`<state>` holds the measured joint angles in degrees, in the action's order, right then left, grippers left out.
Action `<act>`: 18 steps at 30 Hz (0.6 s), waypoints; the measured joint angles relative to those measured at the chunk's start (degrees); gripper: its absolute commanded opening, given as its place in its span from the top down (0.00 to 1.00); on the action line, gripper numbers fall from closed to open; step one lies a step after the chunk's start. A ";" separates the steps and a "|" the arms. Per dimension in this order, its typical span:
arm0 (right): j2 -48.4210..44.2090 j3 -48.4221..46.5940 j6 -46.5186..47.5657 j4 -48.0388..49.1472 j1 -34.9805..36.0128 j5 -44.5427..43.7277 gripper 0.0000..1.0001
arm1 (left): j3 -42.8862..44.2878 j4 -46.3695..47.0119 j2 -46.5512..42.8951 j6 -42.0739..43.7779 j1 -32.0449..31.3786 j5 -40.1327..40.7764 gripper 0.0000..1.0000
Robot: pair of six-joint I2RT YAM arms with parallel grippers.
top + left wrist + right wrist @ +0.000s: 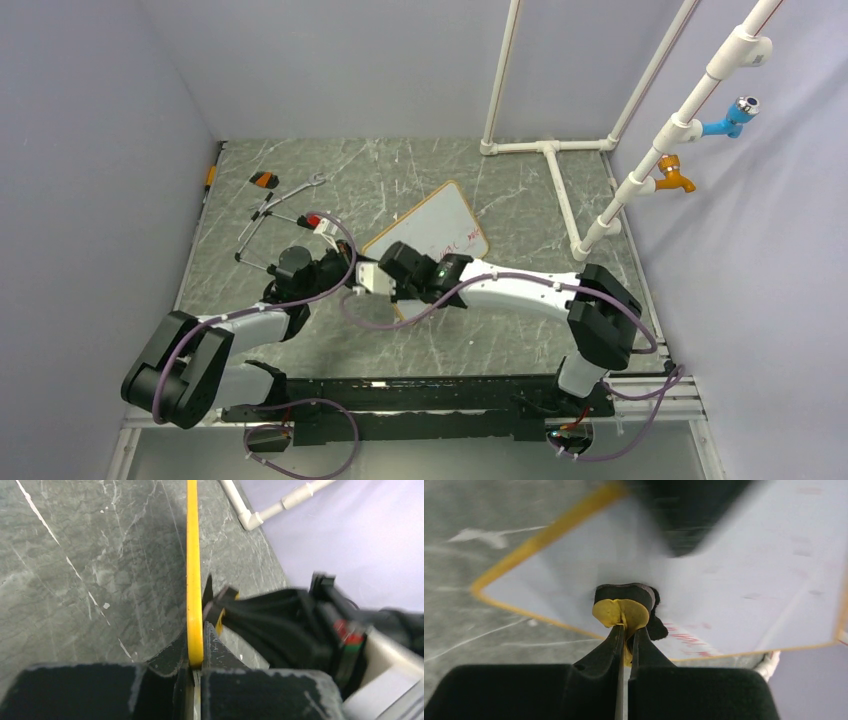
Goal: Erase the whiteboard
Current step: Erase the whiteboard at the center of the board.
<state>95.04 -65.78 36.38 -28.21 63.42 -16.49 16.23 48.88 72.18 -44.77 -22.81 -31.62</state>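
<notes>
Left gripper (194, 662) pinches the whiteboard (734, 555) by its thin yellow rim; right gripper (625, 645) clamps a rounded yellow-and-black eraser (621, 611); red scrawl unreadable.

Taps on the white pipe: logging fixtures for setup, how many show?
2. A blue tap high on the slanted pipe at right; an orange tap just below it. None looks hidden.

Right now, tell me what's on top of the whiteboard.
The right hand holds a yellow-and-black eraser against the whiteboard, beside red marks. From above, its arm hides the board's near part.
</notes>
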 measured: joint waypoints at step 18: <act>-2.47 8.07 5.18 -0.04 3.61 3.17 1.00 | -0.07 -0.31 0.31 -1.16 -0.04 -1.73 1.00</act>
<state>92.58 -57.71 41.56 -28.25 67.02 -13.32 16.16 48.58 72.49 -45.93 -22.85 -33.34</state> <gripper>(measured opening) 0.040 0.066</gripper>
